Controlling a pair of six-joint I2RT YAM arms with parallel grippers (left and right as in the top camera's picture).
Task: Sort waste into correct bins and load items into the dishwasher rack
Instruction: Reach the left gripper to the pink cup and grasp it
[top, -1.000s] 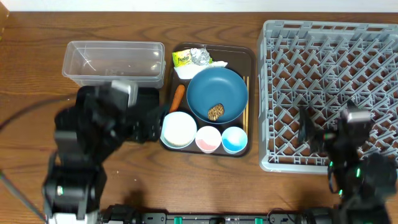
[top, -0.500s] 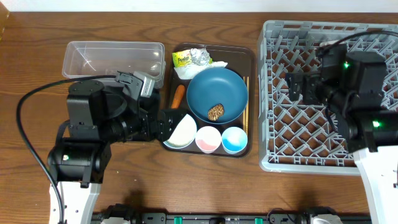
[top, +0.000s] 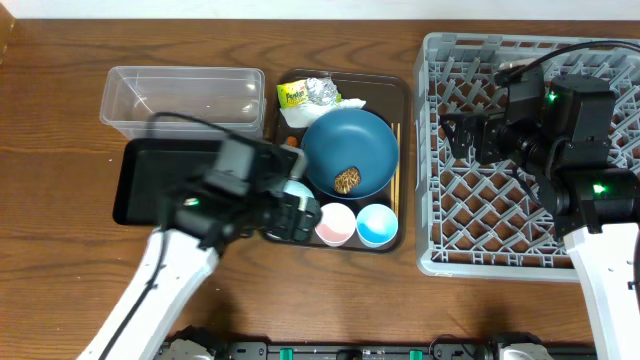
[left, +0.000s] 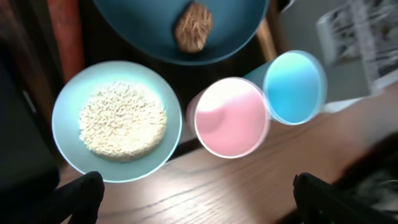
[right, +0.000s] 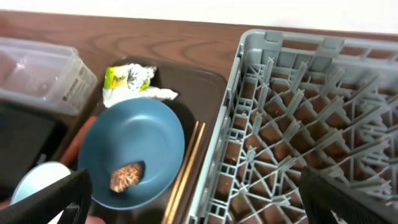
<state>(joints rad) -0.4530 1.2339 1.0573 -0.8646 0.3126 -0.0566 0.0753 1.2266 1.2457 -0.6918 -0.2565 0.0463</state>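
The left end effector (left: 199, 208) is held open and empty over the worktop (left: 217, 186). The pink cup (left: 230, 116) lies just ahead, centred between its fingers, with the rice bowl (left: 117, 121) ahead and off to one side. Both are round and mouth-up, so no long axis is offered. The right end effector (right: 196, 208), also open, is well apart over the dishwasher rack (right: 298, 124).

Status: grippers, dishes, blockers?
Left gripper open above rice bowl and pink cup. Right gripper open over rack; nothing seen loaded. Food lump on blue plate. No blockers seen.
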